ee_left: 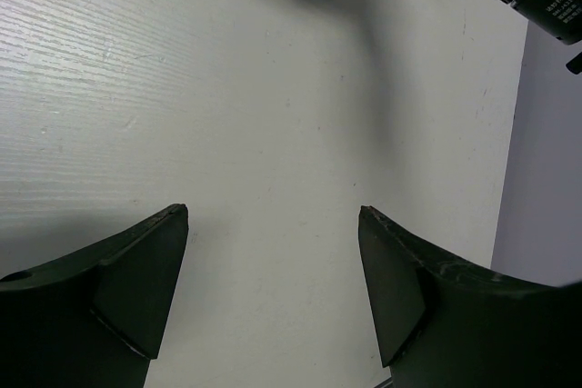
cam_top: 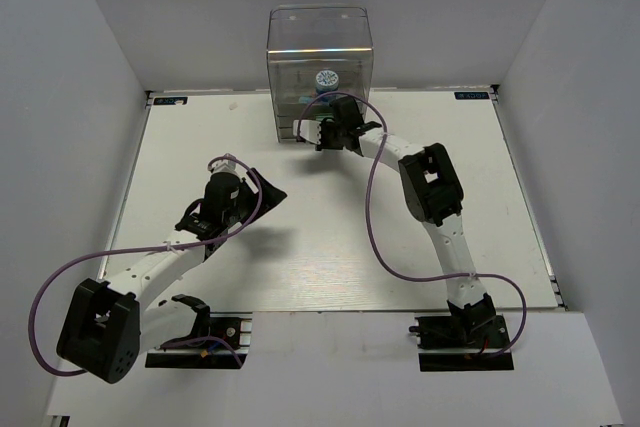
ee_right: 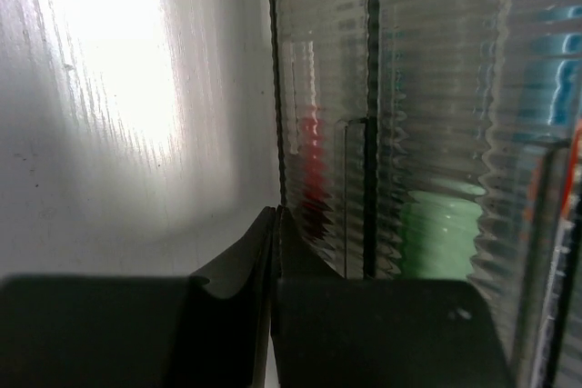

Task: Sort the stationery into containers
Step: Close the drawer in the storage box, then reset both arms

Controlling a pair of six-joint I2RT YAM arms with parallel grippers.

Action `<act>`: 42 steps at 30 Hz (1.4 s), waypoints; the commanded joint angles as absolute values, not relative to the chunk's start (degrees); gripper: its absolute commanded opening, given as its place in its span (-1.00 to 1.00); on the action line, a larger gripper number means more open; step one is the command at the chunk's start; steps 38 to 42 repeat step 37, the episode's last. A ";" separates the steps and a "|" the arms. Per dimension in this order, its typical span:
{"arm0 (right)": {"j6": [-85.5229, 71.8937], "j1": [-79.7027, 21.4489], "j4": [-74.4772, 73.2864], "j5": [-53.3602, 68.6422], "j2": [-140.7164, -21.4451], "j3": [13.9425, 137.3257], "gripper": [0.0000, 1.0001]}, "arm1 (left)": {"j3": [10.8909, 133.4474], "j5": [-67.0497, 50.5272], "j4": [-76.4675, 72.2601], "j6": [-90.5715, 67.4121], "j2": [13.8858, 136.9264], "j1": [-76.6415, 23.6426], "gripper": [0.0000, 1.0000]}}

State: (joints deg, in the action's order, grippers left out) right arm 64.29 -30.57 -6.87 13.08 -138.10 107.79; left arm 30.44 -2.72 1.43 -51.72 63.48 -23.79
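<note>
Where the table (cam_top: 330, 247) ends at the far side, the clear plastic drawer unit (cam_top: 320, 52) stands about mid-width, w/ a tall box on top and shallow drawers below. Seen from above, the round blue-and-white tub (cam_top: 327, 78) sits inside it. Up close, thru the ribbed drawer fronts, I can make out a red shape (ee_right: 309, 170), a pale-green shape (ee_right: 441, 233) to its right & light-blue streaks (ee_right: 555, 43) higher up. They're too warped to say which pens they are or which drawer holds them.

The right gripper (ee_right: 275, 233) is right up against the unit's front, low down. Its fingers (ee_right: 236, 270) are pressed together w/ nothing between them.

The left gripper (ee_left: 273, 224) hangs over bare table, well apart from the unit and more to the left. Its fingers (ee_left: 136, 288) are spread wide, nothing held.

Purple cables (cam_top: 380, 207) loop off both arms.
</note>
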 commanded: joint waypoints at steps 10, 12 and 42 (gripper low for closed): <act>65.49 -30.15 -10.72 29.67 -125.17 94.52 -0.90 | 30.50 -1.49 2.46 -51.77 61.26 -23.64 0.71; 63.12 -29.89 -11.60 32.16 -118.75 90.81 -0.46 | 29.89 -1.49 2.46 -51.77 59.86 -23.64 0.71; 15.03 -26.46 -4.05 13.62 -84.82 65.13 0.81 | 31.29 -4.30 -6.86 -43.59 56.16 -24.79 0.99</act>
